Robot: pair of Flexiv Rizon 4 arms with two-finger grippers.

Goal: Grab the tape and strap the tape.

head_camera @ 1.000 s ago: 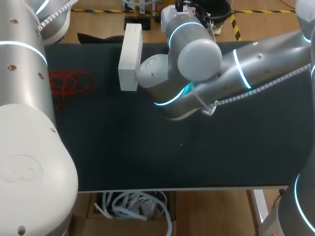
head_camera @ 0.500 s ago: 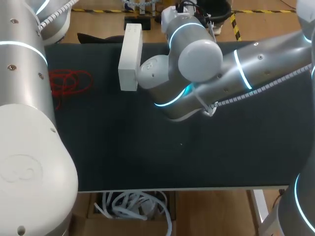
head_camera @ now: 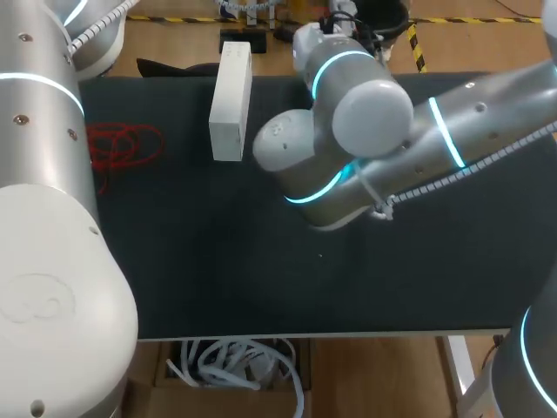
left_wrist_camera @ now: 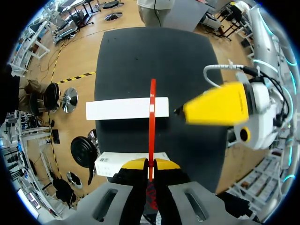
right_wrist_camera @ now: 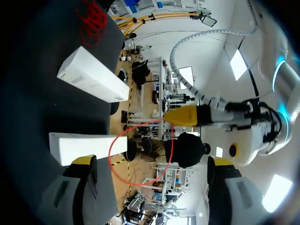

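Right arm (head_camera: 409,148) now sits further right and slightly nearer than half a second back in the head view. The long white rectangular box (head_camera: 231,100) at far left-centre shows clear of it. Box, red tangled cord (head_camera: 122,146) at the left and dark counter (head_camera: 218,261) are unchanged.

Left claw (left_wrist_camera: 150,164): clenched on the thin red tape (left_wrist_camera: 152,117). The tape leaves the fingertips and runs straight ahead, passing over a white box; which box, I cannot tell.

Right claw (right_wrist_camera: 152,163): released, fingers wide apart. In its wrist view the tape arcs as a loose loop between those fingers and appears to touch neither. A second white box (right_wrist_camera: 86,145) lies just beside one right finger. Neither claw shows in the head view; the arms hide both.

Risks from here (judgement):
- Missed pinch. The loop is thin and slack, so if the right claw closes off its line the fingers meet on air.
- Slip at the left claw. Only a narrow strip sits between its tips, and a pull from the right side before that grip is firm could draw the tape out.
- Claw-to-claw contact. The two claws work near each other, and a small overshoot by either arm brings fingers together.
- Box disturbed. A low approach by the right finger could nudge the second box, or the loop could snag its corner.
- Wrong red item. The tangled cord is well apart at the left and should stay untouched.
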